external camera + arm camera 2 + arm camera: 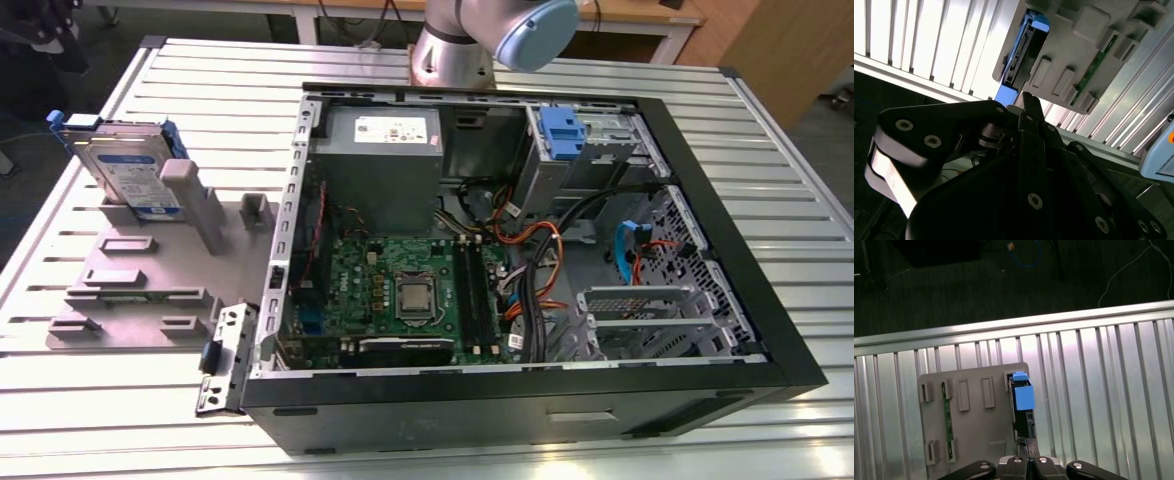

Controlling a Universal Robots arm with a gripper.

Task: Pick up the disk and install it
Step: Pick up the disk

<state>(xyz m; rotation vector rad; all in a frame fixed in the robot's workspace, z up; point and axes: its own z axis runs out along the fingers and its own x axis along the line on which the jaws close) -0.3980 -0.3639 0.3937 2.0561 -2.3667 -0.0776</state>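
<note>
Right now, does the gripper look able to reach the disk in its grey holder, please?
Probably yes. The disk stands on edge in the grey holder, its upper edge exposed, and nothing lies between it and the gripper. The jaws look shut, so they would need opening first.

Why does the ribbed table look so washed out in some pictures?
In the second wrist view, the metal table glares nearly white, leaving the gripper a dark shape; in the first wrist view, bright streaks run along its slats; the exterior view has glare too.
</note>
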